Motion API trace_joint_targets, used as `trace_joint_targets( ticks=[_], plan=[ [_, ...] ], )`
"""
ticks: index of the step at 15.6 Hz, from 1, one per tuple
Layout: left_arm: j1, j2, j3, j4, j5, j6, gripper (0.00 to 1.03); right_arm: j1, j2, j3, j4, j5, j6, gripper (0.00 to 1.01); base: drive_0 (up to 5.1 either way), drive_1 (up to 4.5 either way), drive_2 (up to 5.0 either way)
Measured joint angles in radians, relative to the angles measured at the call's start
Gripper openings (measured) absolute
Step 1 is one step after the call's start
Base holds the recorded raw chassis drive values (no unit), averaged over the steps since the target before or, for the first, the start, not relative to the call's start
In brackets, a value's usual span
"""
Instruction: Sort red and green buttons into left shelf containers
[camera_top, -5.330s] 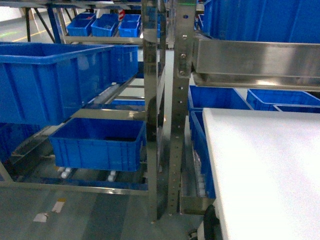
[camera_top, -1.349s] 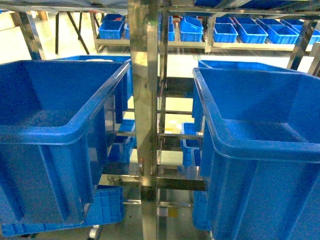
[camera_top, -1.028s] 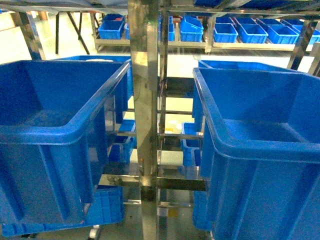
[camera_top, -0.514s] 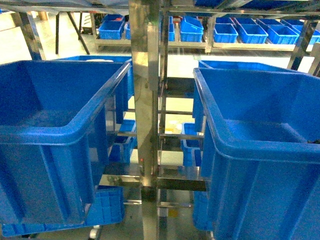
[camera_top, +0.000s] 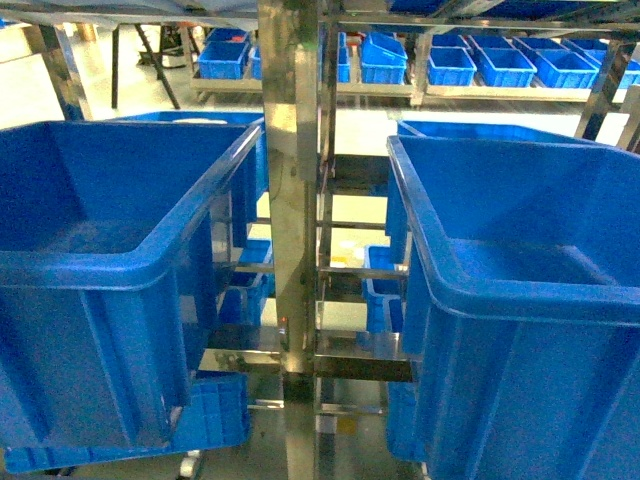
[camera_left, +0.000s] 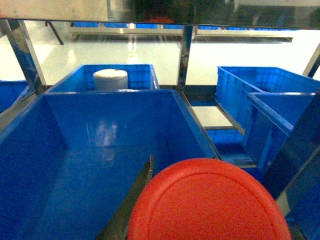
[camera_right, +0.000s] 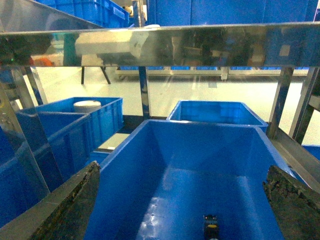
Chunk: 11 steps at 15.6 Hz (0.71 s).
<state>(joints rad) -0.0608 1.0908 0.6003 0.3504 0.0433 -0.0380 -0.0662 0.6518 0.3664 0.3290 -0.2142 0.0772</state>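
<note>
Your left end effector (camera_left: 150, 210) is clamping a red button (camera_left: 207, 202) edgewise over the left blue crate (camera_left: 30, 125), a disc looking light, rigid and slick, while your right end effector (camera_right: 182, 205) is hanging spread, holding nothing.

We are looking down into two deep blue crates, the left crate (camera_top: 100, 270) and the right crate (camera_top: 520, 290), both standing open-topped, so entry from above is lying free. A steel shelf upright (camera_top: 290, 240) is rising between them and blocking sideways passage. In the right wrist view a horizontal steel beam (camera_right: 165, 45) is crossing above the right crate, limiting headroom. A small dark object (camera_right: 211, 227) is sitting on that crate's floor.
</note>
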Motion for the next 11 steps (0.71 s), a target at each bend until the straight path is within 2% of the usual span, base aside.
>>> trace_joint_targets(
  ticks=[1, 4, 5, 6, 7, 9, 11],
  plan=[
    [0.005, 0.061, 0.015, 0.045, -0.021, 0.016, 0.26, 0.0, -0.007, 0.0, 0.002, 0.0, 0.0, 0.98, 0.0, 0.0, 0.0],
    [0.003, 0.343, 0.026, 0.294, -0.173, 0.118, 0.26, 0.0, -0.006, 0.0, 0.002, 0.0, 0.0, 0.98, 0.0, 0.0, 0.0],
    [0.003, 0.434, 0.038, 0.349, -0.2, 0.15, 0.26, 0.0, -0.006, 0.0, 0.002, 0.0, 0.0, 0.98, 0.0, 0.0, 0.0],
    [0.0, 0.491, 0.051, 0.385, -0.205, 0.177, 0.26, 0.0, -0.006, 0.0, 0.001, 0.0, 0.0, 0.98, 0.0, 0.0, 0.0],
    [0.0, 0.513, 0.074, 0.364, -0.198, 0.185, 0.26, 0.0, -0.006, 0.0, 0.001, 0.0, 0.0, 0.98, 0.0, 0.0, 0.0],
    [-0.003, 0.488, 0.121, 0.326, -0.161, 0.195, 0.44, 0.0, -0.006, 0.0, 0.001, 0.0, 0.0, 0.98, 0.0, 0.0, 0.0],
    [-0.015, 0.363, 0.124, 0.286, -0.095, 0.168, 0.64, 0.0, -0.005, 0.0, 0.001, 0.0, 0.0, 0.98, 0.0, 0.0, 0.0]
  ],
)
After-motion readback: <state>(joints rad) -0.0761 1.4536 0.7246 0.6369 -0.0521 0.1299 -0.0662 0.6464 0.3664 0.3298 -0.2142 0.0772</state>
